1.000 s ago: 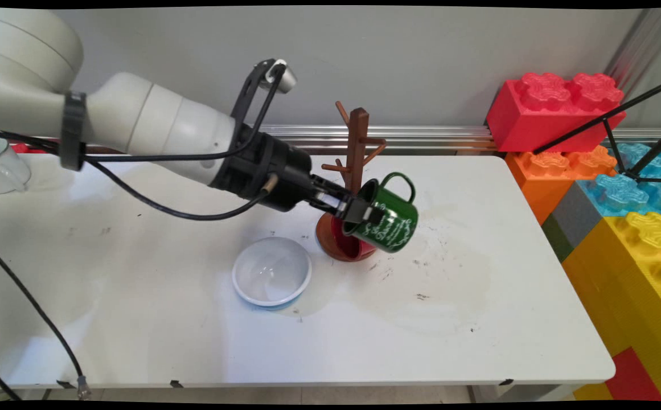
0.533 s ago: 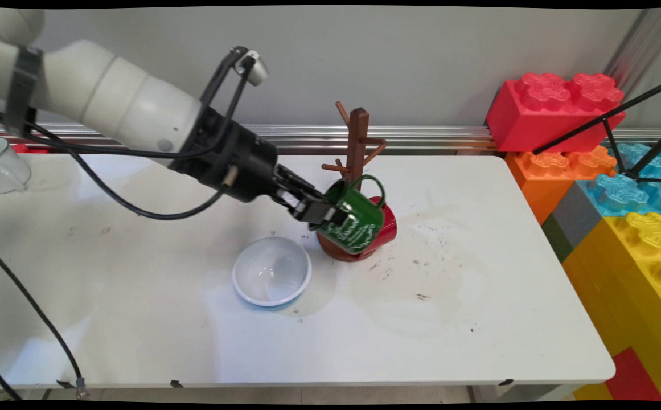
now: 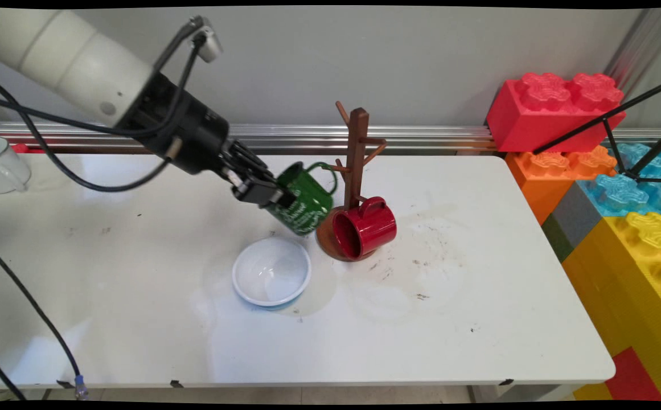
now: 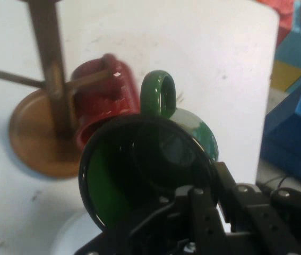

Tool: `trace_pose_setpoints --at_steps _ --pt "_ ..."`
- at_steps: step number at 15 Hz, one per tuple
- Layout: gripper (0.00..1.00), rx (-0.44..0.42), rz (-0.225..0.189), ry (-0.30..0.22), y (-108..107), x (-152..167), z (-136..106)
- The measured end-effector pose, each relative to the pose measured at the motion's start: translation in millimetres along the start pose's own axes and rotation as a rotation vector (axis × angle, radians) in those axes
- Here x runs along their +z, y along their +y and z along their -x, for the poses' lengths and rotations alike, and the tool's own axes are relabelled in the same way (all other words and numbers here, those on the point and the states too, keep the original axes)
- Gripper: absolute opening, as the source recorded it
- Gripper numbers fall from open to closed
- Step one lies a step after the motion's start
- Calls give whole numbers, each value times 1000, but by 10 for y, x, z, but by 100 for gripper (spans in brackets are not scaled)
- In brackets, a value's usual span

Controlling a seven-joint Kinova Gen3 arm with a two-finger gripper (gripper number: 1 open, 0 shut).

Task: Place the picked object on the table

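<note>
The jaws are clenched on the rim of the green mug, holding it tilted in the air, off the table; its handle points toward the wooden mug tree just beyond. The mug looks empty inside. Below the jaws sits an empty white bowl. On the tree's low peg hangs a red mug, also empty. Well to the left of the jaws stands a clear cup.

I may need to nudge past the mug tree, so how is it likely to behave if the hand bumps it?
The mug tree is tall and thin on a small round base, so probably apt to tip. The red mug hanging low on one side likely loads it unevenly. It looks like stiff wood, so it would probably slide or topple rather than flex.
</note>
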Motion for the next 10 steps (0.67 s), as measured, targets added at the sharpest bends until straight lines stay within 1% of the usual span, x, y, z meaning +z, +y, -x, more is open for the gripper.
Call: trace_pose_setpoints --at_steps 3,6,10 --pt "0 43 -37 -43 -161 -157 4" --pt "0 111 -84 -102 -398 -308 22" --pt "0 193 -120 -165 -648 -405 96"
